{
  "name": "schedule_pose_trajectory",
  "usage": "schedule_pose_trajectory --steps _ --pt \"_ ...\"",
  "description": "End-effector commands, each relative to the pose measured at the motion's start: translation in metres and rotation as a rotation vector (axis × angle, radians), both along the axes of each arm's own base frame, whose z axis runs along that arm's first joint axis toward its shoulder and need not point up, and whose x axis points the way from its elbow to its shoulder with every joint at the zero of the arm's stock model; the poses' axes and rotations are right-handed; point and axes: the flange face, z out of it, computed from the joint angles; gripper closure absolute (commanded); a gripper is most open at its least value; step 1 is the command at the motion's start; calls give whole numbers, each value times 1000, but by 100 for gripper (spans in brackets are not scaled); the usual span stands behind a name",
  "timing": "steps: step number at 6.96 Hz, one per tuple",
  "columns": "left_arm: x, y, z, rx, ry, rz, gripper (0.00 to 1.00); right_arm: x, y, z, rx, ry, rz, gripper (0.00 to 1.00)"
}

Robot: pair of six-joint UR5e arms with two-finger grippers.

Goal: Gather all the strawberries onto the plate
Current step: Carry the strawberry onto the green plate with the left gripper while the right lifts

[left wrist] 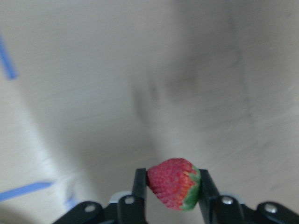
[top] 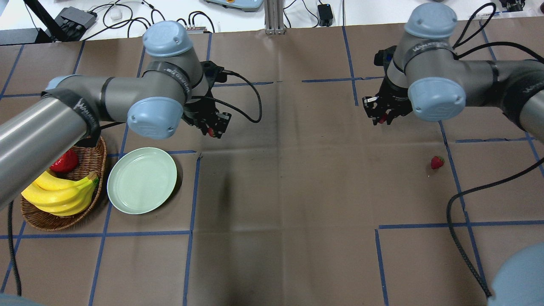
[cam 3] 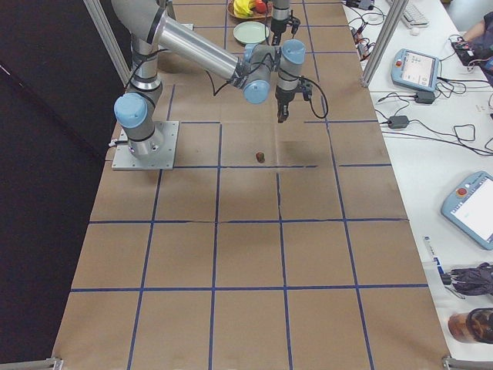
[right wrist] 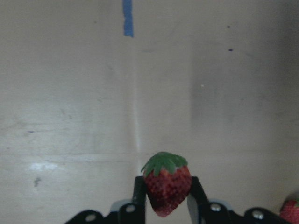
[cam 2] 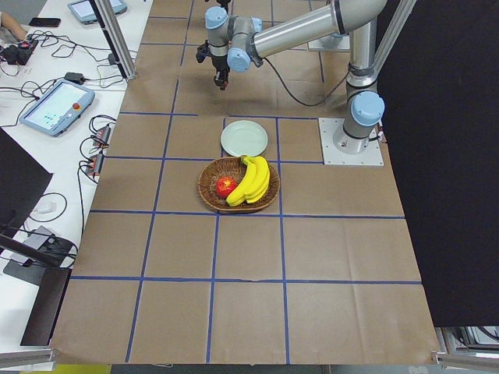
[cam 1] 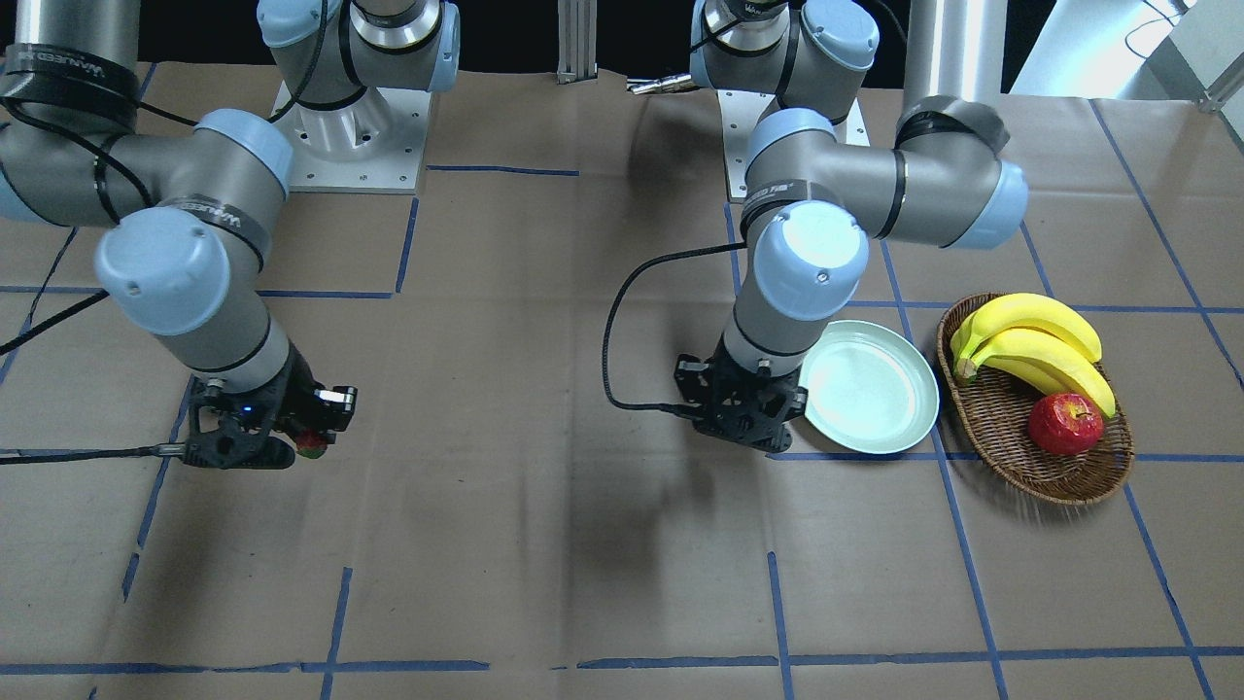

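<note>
My left gripper (top: 211,127) is shut on a small red strawberry (left wrist: 172,187) and holds it above the paper, just beyond the empty mint-green plate (top: 142,180), not over it. My right gripper (top: 381,117) is shut on a second strawberry (right wrist: 167,185) and holds it above the table, far from the plate. A third strawberry (top: 437,162) lies loose on the paper, nearer the robot than the right gripper; it shows at the bottom right of the right wrist view (right wrist: 291,211). In the front view the plate (cam 1: 868,399) sits beside the left gripper (cam 1: 743,416).
An oval wicker basket (top: 94,158) stands beside the plate, on its outer side. It holds a bunch of bananas (top: 59,193) and a red apple (top: 64,161). Brown paper with blue tape lines covers the table. Cables trail from both wrists.
</note>
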Motion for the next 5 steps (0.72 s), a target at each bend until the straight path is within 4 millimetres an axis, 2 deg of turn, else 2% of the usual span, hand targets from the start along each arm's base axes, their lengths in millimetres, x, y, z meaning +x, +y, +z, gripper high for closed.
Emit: schedule_pose_trajectory --steps 1,2,3,4,5 --pt "113 66 -11 53 -121 -29 100 137 14 -27 19 -7 -72 80" --pt "159 82 -38 70 -110 -23 99 197 13 -37 20 -32 -108 80" --pt "174 93 -66 65 -107 2 94 241 11 -50 21 -32 -125 80" --pt "173 103 -80 66 -102 8 65 273 13 -70 36 -23 -124 80" --pt "172 102 -80 59 -85 9 14 272 13 -74 43 -17 -127 80"
